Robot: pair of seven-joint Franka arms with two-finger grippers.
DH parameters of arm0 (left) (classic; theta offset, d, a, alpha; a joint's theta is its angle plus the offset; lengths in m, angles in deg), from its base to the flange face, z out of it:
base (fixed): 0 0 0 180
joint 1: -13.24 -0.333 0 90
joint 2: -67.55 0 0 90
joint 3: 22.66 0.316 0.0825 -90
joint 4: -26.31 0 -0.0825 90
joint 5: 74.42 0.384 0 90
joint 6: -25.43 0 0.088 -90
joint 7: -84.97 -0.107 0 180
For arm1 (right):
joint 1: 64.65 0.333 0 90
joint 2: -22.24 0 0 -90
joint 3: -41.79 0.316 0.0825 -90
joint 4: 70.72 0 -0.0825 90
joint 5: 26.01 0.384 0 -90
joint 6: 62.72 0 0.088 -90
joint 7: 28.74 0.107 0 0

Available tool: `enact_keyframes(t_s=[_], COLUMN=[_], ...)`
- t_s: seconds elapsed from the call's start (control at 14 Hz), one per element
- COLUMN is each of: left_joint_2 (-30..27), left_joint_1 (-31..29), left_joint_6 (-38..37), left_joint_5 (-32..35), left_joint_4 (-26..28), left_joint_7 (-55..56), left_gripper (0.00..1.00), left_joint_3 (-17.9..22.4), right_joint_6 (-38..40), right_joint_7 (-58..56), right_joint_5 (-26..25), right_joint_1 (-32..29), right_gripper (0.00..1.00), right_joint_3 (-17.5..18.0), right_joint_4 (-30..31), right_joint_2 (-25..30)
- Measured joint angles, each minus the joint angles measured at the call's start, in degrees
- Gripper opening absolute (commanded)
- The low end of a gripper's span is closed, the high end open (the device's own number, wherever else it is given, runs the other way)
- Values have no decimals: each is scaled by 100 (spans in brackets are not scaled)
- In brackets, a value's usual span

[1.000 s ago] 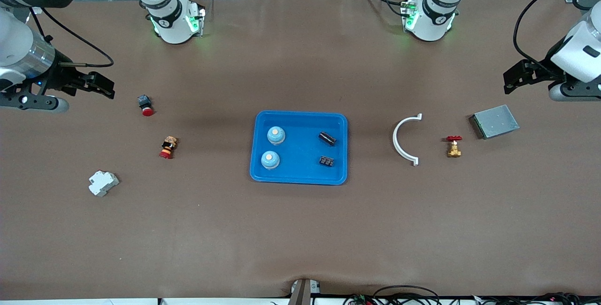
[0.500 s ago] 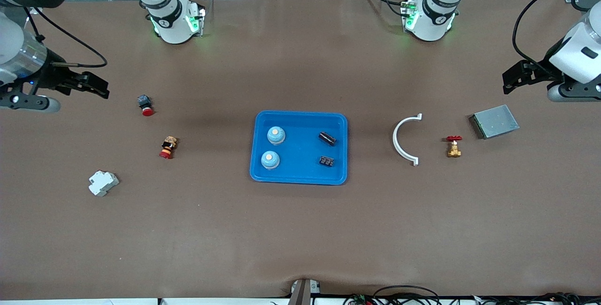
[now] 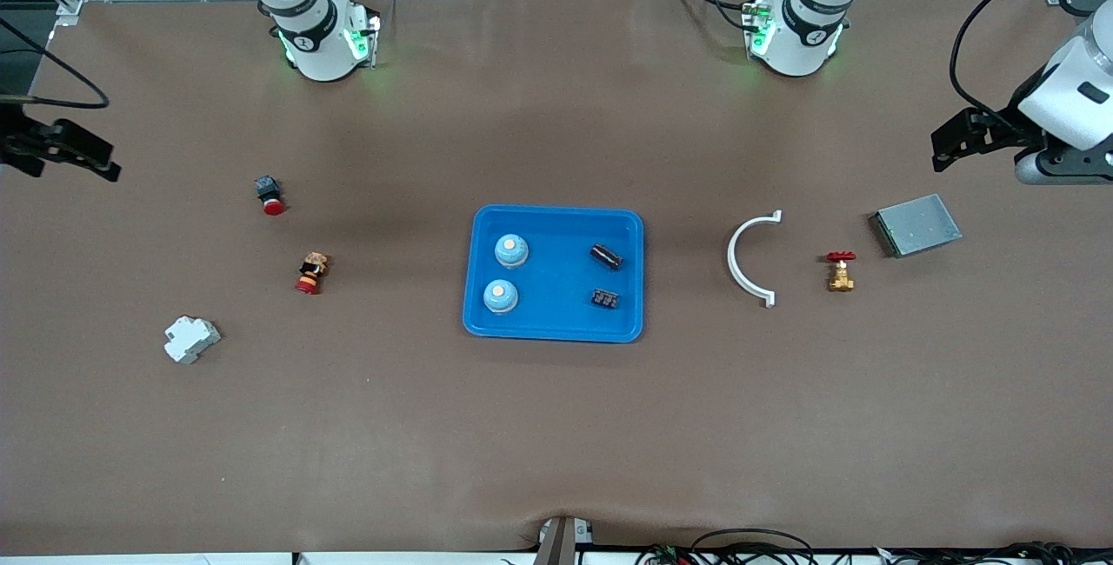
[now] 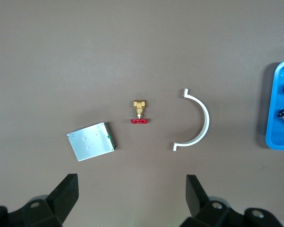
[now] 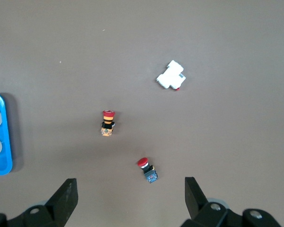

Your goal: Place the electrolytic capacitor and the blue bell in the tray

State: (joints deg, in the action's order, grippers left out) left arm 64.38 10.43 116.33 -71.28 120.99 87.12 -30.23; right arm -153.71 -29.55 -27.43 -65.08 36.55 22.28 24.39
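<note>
Four small parts are lying in the tray: two blue bells, one nearer the front camera than the other, toward the right arm's end, and a dark electrolytic capacitor with a small black component toward the left arm's end. None is touching another, and all are sitting clear of the rim.

We are judging the task's things as already placed, so little remains to go wrong. The main risk we are seeing is an arm sweeping back over the surface and nudging the tray or the loose clutter.

We are holding the left end effector with its jaws spread wide and empty, over the bare surface near the grey metal plate, brass valve and white curved clip. The right end effector is equally wide open and empty, over the right arm's end near the red pushbutton, the orange-and-red button and the white breaker.
</note>
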Motion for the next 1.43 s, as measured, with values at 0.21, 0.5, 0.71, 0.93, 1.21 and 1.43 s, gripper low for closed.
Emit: enact_keyframes(t_s=[0.21, 0.5, 0.71, 0.93, 1.21, 1.43], left_joint_2=[-47, -55, -55, -61, -131, -198], left_joint_1=[0, -2, -2, -2, -73, -139], left_joint_6=[0, 0, 0, 3, 3, 3], left_joint_5=[0, 0, 0, 0, 0, 0], left_joint_4=[11, 13, 13, 13, 50, 50], left_joint_7=[0, 0, 0, 0, -24, -64], left_gripper=[100, 100, 100, 100, 100, 100], left_joint_3=[1, 13, 14, 14, 27, 35], right_joint_6=[10, 163, 164, 177, 182, 193], right_joint_7=[2, 3, 3, 6, 13, 20], right_joint_5=[2, 2, 2, 2, 2, 11], right_joint_1=[2, 0, 13, 35, 34, 24], right_gripper=[100, 100, 100, 100, 100, 100], right_joint_3=[-14, -8, 19, 41, 34, 15], right_joint_4=[-69, -97, -107, -108, -109, -111], right_joint_2=[-95, -116, -116, -116, -116, -116])
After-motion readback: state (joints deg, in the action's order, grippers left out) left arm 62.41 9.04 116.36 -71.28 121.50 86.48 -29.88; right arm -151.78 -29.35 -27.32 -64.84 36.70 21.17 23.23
